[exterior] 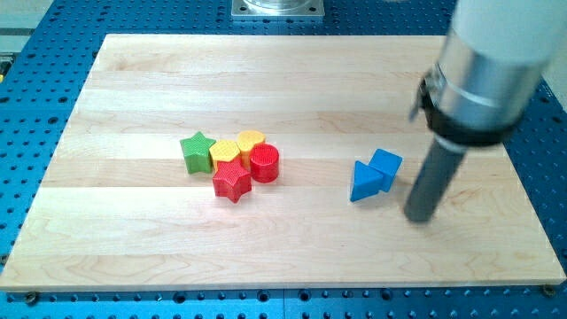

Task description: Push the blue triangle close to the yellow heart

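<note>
The rod is standing on the wooden board (pixel 133 71) over at the view's right, and my tip (pixel 422 218) is sitting just to the right of the two blue pieces, a little lower than them, close by but with a thin strip of wood showing between. There is no claw on this arm to call wide or narrow, only that plain dark rod, and it is holding nothing. The blue triangle (pixel 362 182) is lying right of the board's middle, with the blue cube (pixel 386 166) pressed against its upper right side. Well apart, left of centre, a tight cluster is sitting together: the yellow heart (pixel 252 139) at the top right of it, a yellow hexagon-like block (pixel 225 151) beside that, the green star (pixel 197 151) on the far left, the red cylinder (pixel 264 163) below the heart, and the red star (pixel 232 181) at the bottom.
</note>
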Controlling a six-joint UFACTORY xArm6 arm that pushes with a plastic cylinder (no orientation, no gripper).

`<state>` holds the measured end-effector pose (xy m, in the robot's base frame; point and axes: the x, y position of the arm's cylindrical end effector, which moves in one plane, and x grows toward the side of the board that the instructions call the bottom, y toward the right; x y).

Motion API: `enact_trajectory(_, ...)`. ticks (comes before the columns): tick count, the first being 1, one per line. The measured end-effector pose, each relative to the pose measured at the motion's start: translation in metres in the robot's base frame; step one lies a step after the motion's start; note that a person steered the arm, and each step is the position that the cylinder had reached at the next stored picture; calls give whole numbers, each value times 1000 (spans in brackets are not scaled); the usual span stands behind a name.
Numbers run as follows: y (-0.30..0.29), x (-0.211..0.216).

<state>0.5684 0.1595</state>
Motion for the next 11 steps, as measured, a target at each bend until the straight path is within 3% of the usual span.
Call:
enact_trajectory(1, -27, 2)
enact_trajectory(4, -90, -100)
enact_trajectory(6, -101, -56)
enact_trajectory(7, -119, -65)
enact_trajectory(10, -120, -152)
enact_trajectory(11, -183, -157)
